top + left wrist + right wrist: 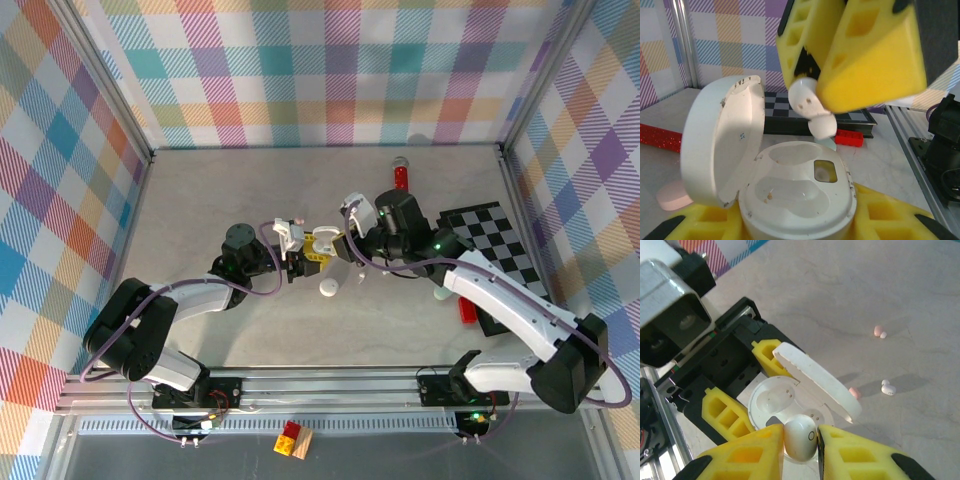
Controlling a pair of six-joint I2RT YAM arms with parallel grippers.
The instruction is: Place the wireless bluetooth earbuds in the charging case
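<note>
Yellow fingers (747, 455) of the right gripper (800, 442) are closest to us, and they are squeezed nearly shut on one white earbud (800, 436). That earbud hangs right over the open charging case (771, 399), with its round tip pointing down at the case. I cannot tell if it touches the case yet. From the left wrist, both little hollows inside the case look bare. The lid (720, 145) stands up on the left side, tipped back like an open shell. Holding the case from below is the left gripper (797, 222), whose yellow fingers (890, 217) hug the round bottom half on both sides, closed down snug on it. Both grippers meet near the middle of the table (200, 210), well above its top. Down on the table lie a few loose earbuds (886, 388), some white and some pink, near each other but apart from the case. A pale pink thing (671, 196) lies on the table beside the lid. Farther back is a red tube (400, 176) with a silver cap, lying near the far wall. To the right sits a black and white checker board (495, 235), with a small red block (847, 137) beside its edge. Bright plaid walls (300, 70) stand all around the table.
</note>
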